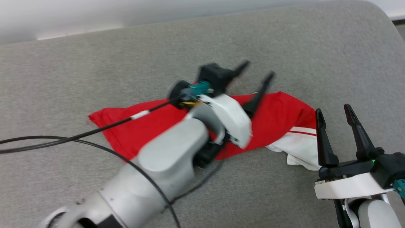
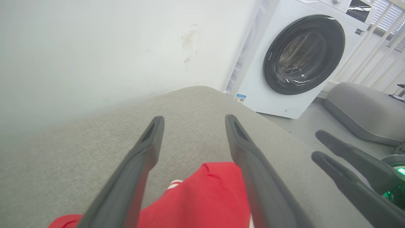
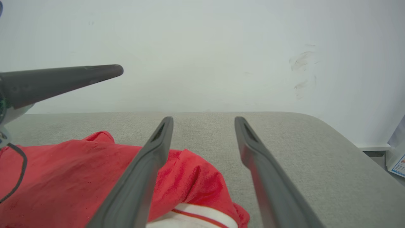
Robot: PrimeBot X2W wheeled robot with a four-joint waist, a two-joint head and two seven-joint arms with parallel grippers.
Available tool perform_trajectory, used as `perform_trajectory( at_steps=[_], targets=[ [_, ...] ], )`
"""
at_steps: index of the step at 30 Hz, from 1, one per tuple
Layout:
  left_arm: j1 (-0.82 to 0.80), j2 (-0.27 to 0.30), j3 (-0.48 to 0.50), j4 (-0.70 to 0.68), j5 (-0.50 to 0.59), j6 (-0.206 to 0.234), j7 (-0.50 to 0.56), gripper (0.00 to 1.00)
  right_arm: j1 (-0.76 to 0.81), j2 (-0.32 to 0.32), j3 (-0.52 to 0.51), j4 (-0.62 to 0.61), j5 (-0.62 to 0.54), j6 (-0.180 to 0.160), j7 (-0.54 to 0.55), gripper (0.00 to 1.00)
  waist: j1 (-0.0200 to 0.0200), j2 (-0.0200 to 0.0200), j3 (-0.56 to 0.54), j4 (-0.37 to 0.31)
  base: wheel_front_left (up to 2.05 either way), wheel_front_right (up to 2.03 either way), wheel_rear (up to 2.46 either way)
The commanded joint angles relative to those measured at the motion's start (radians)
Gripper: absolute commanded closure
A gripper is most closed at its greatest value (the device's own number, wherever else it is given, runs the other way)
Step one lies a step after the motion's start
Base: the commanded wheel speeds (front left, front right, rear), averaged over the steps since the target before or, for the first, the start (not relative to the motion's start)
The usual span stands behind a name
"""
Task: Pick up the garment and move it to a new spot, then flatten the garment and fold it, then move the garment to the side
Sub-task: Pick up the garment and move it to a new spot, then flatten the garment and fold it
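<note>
**A:** What do we find hard to make out?

**B:** Our pale left forearm (image 1: 171,152) is blurred. It covers the middle of the thin red jersey with a white striped panel (image 1: 278,117), which lies crumpled on the grey cloth-covered desk (image 1: 95,63).

**A:** And how do our arms sit?

**B:** Our left gripper (image 1: 259,68) reaches out over the jersey, fingers spread and empty. Our right gripper (image 1: 332,108) stands at the jersey's white end, fingers apart, holding nothing.

garment (image 1: 278,117): thin red jersey, lying flat-ish but wrinkled, bunched into a long strip running 9 to 3 o'clock mid-frame; white panel (image 1: 299,147) with red stripe at 4 o'clock end.
</note>
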Motion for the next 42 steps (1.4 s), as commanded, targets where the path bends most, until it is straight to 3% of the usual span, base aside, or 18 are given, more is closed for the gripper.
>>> perform_trajectory(
  at_steps=[1, 5, 12, 16, 21, 26, 31, 38, 42],
  targets=[
    [-0.012, 0.027, 0.018, 0.014, 0.023, -0.002, -0.027, 0.00, 0.006, 0.000, -0.003, 0.004, -0.007, -0.001, -0.002, 0.00, 0.0000, -0.0001, -0.024, 0.024, 0.00, 0.00, 0.00],
    [0.002, 0.098, 0.088, 0.011, 0.081, 0.001, -0.056, 0.00, 0.018, 0.000, -0.012, 0.007, -0.024, -0.001, -0.002, 0.00, 0.0000, -0.0001, -0.066, 0.069, 0.00, 0.00, 0.00],
    [0.129, 0.247, 0.270, -0.128, 0.261, 0.025, -0.056, 0.00, 0.045, 0.000, -0.018, 0.007, -0.047, -0.001, -0.002, 0.00, 0.0000, -0.0001, -0.146, 0.140, 0.00, 0.00, 0.00],
    [0.250, 0.330, 0.343, -0.204, 0.332, 0.042, -0.057, 0.00, 0.062, 0.000, -0.015, 0.007, -0.046, -0.001, -0.002, 0.00, 0.0000, -0.0001, -0.183, 0.168, 0.00, 0.00, 0.00],
    [0.448, 0.388, 0.458, -0.320, 0.359, 0.074, -0.057, 0.00, 0.086, 0.000, -0.003, 0.000, -0.045, -0.001, -0.002, 0.00, 0.0000, -0.0001, -0.224, 0.194, 0.00, 0.00, 0.00],
    [0.666, 0.378, 0.566, -0.432, 0.350, 0.102, -0.057, 0.00, 0.115, 0.000, 0.002, -0.009, -0.045, -0.001, -0.002, 0.00, 0.0000, -0.0001, -0.245, 0.206, 0.00, 0.00, 0.00],
    [0.829, 0.338, 0.582, -0.493, 0.381, 0.092, -0.057, 0.00, 0.129, 0.000, 0.008, -0.013, -0.038, -0.001, -0.002, 0.00, 0.0000, -0.0001, -0.249, 0.207, 0.00, 0.00, 0.00],
    [0.916, 0.277, 0.605, -0.515, 0.411, 0.064, -0.057, 0.00, 0.133, 0.000, 0.013, -0.013, -0.032, -0.001, -0.002, 0.00, 0.0000, -0.0001, -0.249, 0.196, 0.00, 0.00, 0.00],
    [0.903, 0.282, 0.589, -0.508, 0.434, 0.033, -0.048, 0.00, 0.124, 0.000, 0.017, -0.020, -0.035, -0.001, -0.002, 0.00, 0.0000, -0.0001, -0.232, 0.182, 0.00, 0.00, 0.00]
  ],
)
